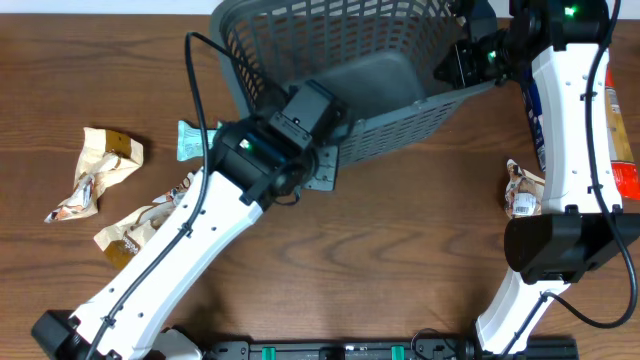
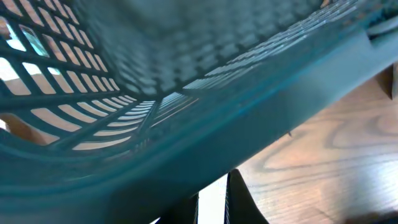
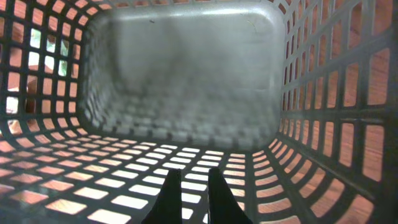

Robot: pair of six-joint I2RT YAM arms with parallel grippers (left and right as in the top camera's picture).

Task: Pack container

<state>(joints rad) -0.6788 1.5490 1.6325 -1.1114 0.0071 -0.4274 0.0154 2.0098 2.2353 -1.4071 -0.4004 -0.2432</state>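
Note:
The container [image 1: 345, 45], a dark grey lattice basket, is tipped up at the table's far middle, so its solid floor and open mouth show from above. My left gripper [image 1: 322, 172] sits at its near-left rim. In the left wrist view the container [image 2: 186, 124] fills the frame with its rim just above my left gripper [image 2: 212, 202], which is shut with only a thin bright gap and nothing seen between its fingers. My right gripper [image 1: 462, 60] is at the far-right rim. It reaches inside the container [image 3: 186, 74], and my right gripper [image 3: 191, 196] is shut with nothing seen between its fingers.
Crumpled snack packets lie left of the container: one [image 1: 95, 170] at far left, one [image 1: 140, 225] by my left arm, and a teal one [image 1: 190, 140]. Another packet [image 1: 522, 190] lies beside my right arm. A red and blue package [image 1: 622, 130] lies at the right edge.

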